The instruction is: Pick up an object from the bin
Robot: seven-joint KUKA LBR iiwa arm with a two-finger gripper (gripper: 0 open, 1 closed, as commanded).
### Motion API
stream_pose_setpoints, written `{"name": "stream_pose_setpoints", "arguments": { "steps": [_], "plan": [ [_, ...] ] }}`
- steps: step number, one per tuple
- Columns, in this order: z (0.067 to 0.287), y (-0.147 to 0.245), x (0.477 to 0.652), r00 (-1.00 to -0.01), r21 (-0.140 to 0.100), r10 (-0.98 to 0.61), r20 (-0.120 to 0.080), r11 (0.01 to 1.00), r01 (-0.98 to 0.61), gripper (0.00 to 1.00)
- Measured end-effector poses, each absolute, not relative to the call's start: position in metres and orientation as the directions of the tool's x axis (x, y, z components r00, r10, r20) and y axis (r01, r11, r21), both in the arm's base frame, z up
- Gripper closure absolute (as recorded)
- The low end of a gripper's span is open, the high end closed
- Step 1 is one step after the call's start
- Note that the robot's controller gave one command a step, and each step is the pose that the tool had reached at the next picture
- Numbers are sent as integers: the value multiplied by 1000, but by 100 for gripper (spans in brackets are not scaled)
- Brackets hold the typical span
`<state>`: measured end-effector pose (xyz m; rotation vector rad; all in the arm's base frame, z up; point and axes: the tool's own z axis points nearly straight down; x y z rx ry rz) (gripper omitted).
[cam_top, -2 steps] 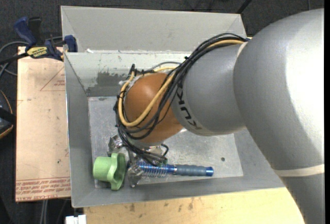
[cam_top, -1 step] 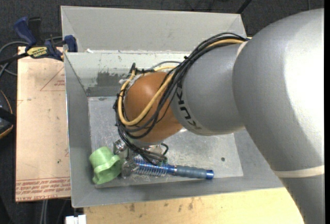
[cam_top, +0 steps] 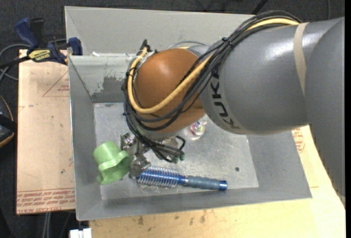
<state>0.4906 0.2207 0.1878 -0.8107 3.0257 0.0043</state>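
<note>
My gripper (cam_top: 136,156) is low in the bin's front left part, under the arm's wrist. A light green plastic thing (cam_top: 111,161) with a rounded, chunky shape lies just to its left, touching or nearly touching it. A blue hairbrush (cam_top: 178,180) with a bristled head lies along the bin's front wall, its head right below the gripper and its handle pointing right. A small clear, shiny thing (cam_top: 197,130) lies behind them, partly under the arm.
The arm and its orange wrist cover with cables hide the middle and back of the bin. Bare floor shows at the front right, beyond the brush handle.
</note>
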Motion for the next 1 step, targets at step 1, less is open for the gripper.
{"name": "stream_pose_setpoints", "arguments": {
  "steps": [1],
  "plan": [
    [252,225,505,-875,0,-484,-11,875,-484,100]
  ]
}}
